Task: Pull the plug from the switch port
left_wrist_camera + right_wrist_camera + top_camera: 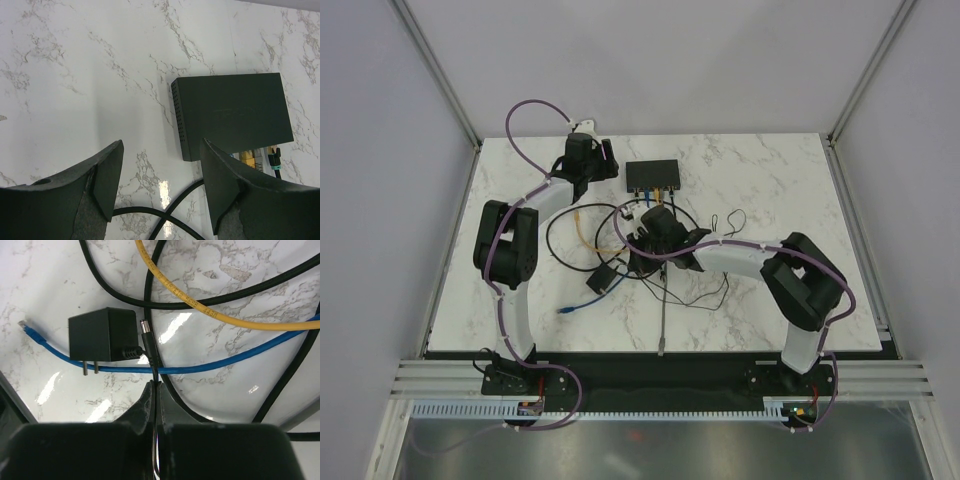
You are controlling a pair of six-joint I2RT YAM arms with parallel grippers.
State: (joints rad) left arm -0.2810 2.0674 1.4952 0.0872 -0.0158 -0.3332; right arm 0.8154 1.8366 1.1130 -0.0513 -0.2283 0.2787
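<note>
switch [654, 177]: far middle of table [770, 300] | left tool [161, 142]: released, spread wide, just left of switch | right tool [154, 385]: clenched on plug cord [155, 372], near side of switch | plug [147, 335]: tip free, beside black adapter [102, 335]

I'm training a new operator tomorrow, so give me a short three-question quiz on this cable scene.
1. True or false: the left pincer is shut on the switch.
2. What does the right pincer clamp? A) a yellow cable B) a blue cable C) the thin black cord just behind the barrel plug
3. How many metal prongs show on the squarish black adapter?

Key: 1 false, it stands open and off the switch. 2 C. 3 two.
</note>
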